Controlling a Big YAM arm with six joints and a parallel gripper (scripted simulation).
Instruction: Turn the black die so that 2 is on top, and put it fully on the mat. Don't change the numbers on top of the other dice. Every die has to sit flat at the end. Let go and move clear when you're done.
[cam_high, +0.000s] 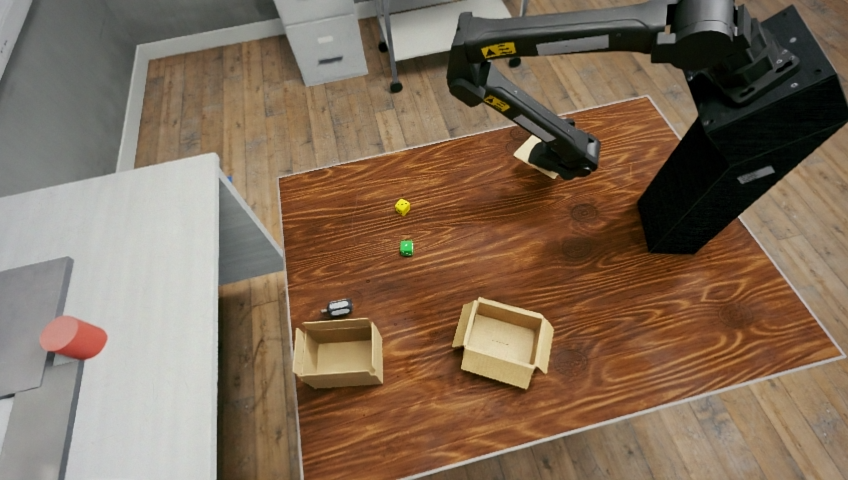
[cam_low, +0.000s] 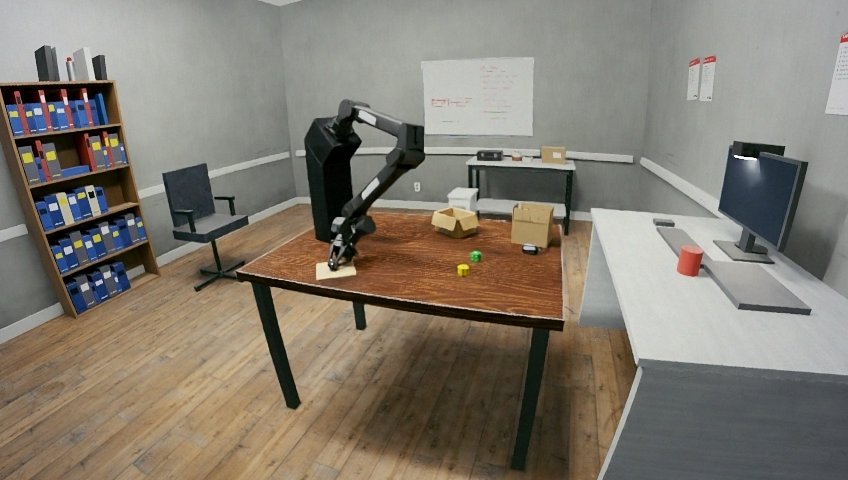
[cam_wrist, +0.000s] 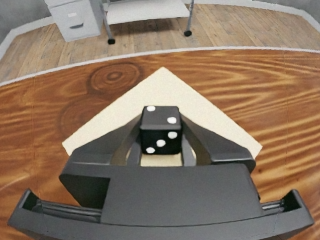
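My gripper (cam_wrist: 160, 119) (cam_low: 335, 262) is shut on the black die (cam_wrist: 160, 131). It holds the die over the small beige mat (cam_wrist: 216, 115) (cam_high: 525, 152) (cam_low: 336, 272) at the table's far corner. In the wrist view the die's upper face shows two white dots and the face toward the camera shows three. In the top view the arm hides the die and the fingers. I cannot tell whether the die touches the mat. A yellow die (cam_high: 402, 206) (cam_low: 462, 270) and a green die (cam_high: 406, 248) (cam_low: 475, 256) sit flat on the table, well away from the mat.
Two open cardboard boxes (cam_high: 339, 352) (cam_high: 503, 340) stand near the table's other long edge. A small black and white object (cam_high: 338, 308) lies by the left box. The robot's black base (cam_high: 743, 136) stands beside the mat. A white desk with a red cylinder (cam_high: 72, 337) adjoins the table.
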